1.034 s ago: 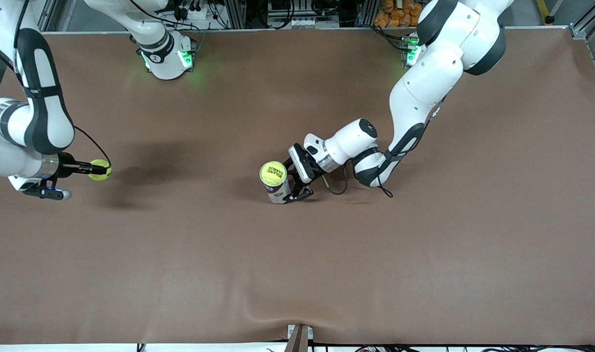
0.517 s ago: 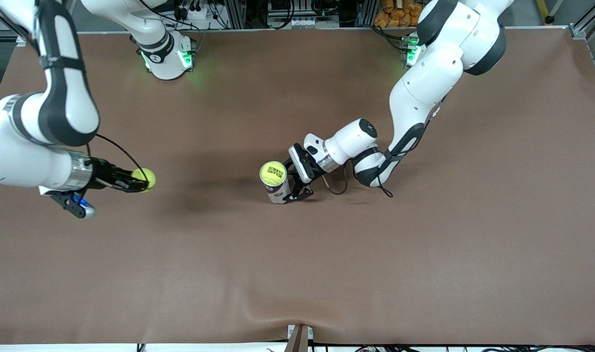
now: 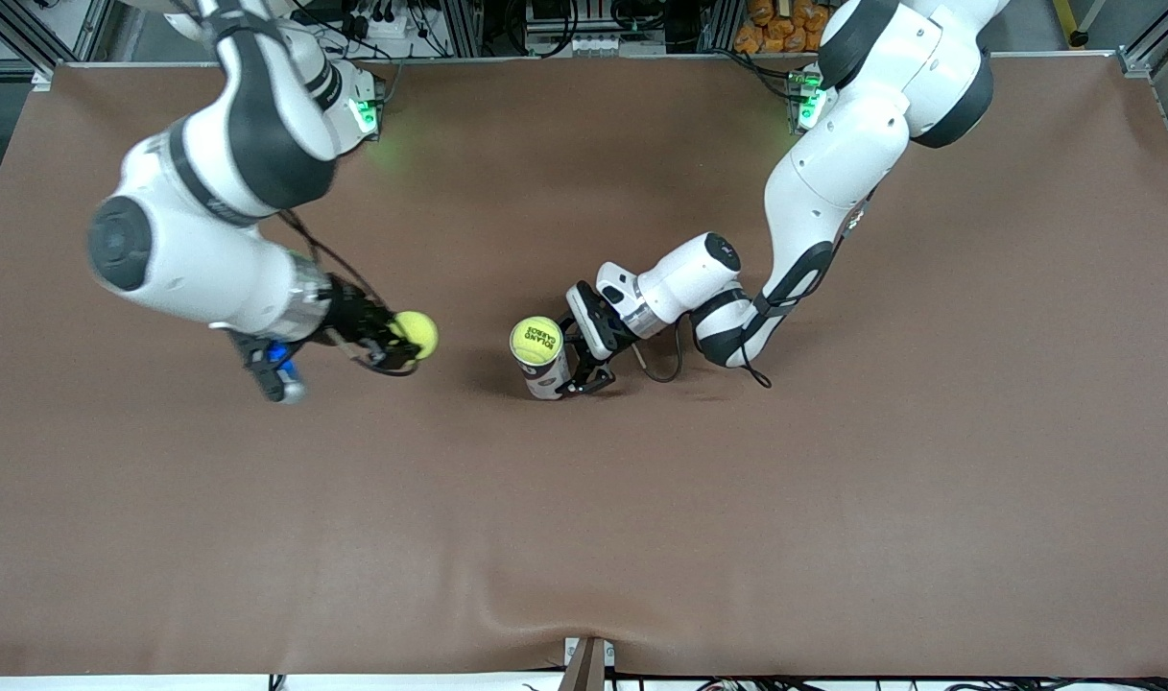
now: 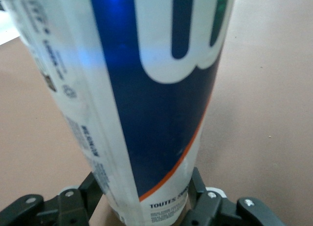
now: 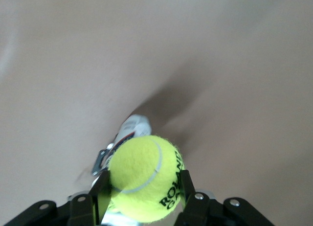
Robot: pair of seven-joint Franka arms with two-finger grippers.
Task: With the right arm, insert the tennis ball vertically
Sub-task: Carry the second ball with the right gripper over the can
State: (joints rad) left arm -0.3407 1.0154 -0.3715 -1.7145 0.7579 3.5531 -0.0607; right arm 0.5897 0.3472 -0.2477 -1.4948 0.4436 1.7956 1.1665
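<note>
My right gripper (image 3: 403, 345) is shut on a yellow tennis ball (image 3: 416, 333) and holds it over the table, beside the can toward the right arm's end. In the right wrist view the ball (image 5: 143, 174) sits between the fingers of the right gripper (image 5: 142, 192), with the can (image 5: 131, 129) farther off. My left gripper (image 3: 572, 372) is shut on the white and blue ball can (image 3: 546, 377), which stands upright mid-table. A second tennis ball (image 3: 536, 340) sits in the can's open top. In the left wrist view the can (image 4: 146, 89) fills the left gripper (image 4: 149, 206).
The brown table mat (image 3: 833, 480) has a raised wrinkle (image 3: 536, 614) near the front edge. A black cable loop (image 3: 662, 369) hangs at the left wrist.
My right arm has swung from the right arm's end of the table toward the can, carrying the ball. The left arm and the can have not moved.
</note>
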